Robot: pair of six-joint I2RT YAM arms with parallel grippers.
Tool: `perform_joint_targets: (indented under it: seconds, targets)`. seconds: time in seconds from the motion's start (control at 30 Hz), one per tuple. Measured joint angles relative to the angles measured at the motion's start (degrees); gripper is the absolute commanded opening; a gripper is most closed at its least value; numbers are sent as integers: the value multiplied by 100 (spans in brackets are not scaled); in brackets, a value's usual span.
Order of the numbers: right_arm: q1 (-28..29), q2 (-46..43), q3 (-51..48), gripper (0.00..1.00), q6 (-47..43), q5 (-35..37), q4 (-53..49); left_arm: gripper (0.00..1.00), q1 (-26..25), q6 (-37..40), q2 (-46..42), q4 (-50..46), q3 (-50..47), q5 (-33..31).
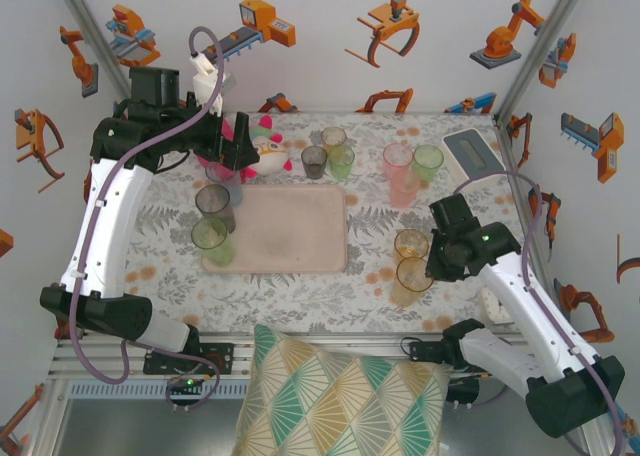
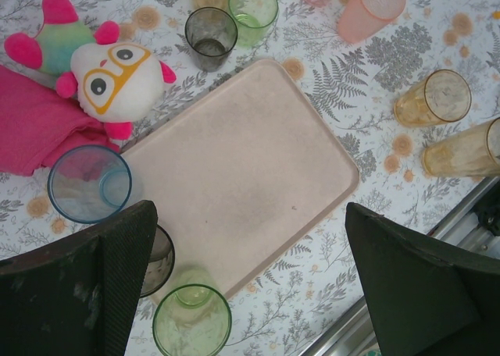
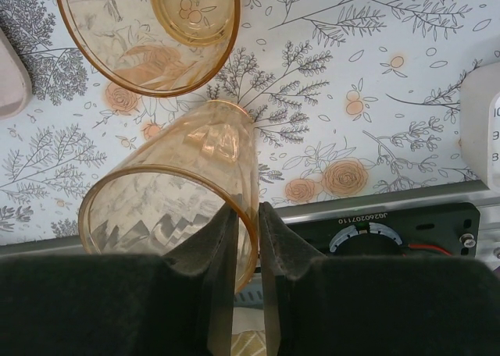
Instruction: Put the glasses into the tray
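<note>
Floral-cloth worktop [image 1: 300, 294], walls covered in robot stickers. Mid-worktop, pink-beige tray [image 1: 290, 226], bare, no glass in it yet.

Narrow pinch by right hand [image 3: 248, 215] about to close on the rim of an amber glass [image 3: 180, 176]: one finger inside the mouth, the other outside, wall between, not yet clamped. Glass upright on the table. Rim probably chosen because the body looks wide for a span grip. Just ahead of that hand, second amber glass [image 3: 117, 44], upright, close to the first one; touching or not, cannot tell. Tray well off to that hand's left.

High up by the tray's far left corner, left hand [image 2: 250, 215] spread wide, holding nothing, probably waiting or lining up a neighbour. Just past its left finger, blue glass [image 2: 88, 183]. Part hidden under that finger, grey glass [image 2: 160, 258]. Between the fingers, nearer the wrist, green glass [image 2: 191, 321]. Farther ahead, beyond the tray, far grey glass [image 2: 211, 34], far green glass [image 2: 252, 8], pink glass [image 2: 371, 8]. Beyond the left finger, plush toy [image 2: 117, 79] and pink towel [image 2: 31, 122], not task items.

Step judged: grasp not yet made, closing on the rim next. Risks: glass swinging or slipping in the rim pinch, neighbour knocked.
</note>
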Motion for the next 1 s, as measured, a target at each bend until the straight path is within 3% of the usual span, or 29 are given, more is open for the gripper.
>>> perform_joint_targets:
  seconds: [0.5, 1.0]
  targets:
    - [122, 127, 0, 20, 2, 63, -4, 99, 0, 2, -2, 0, 0, -35]
    - [155, 223, 0, 3, 24, 146, -20, 100, 0, 2, -2, 0, -2, -52]
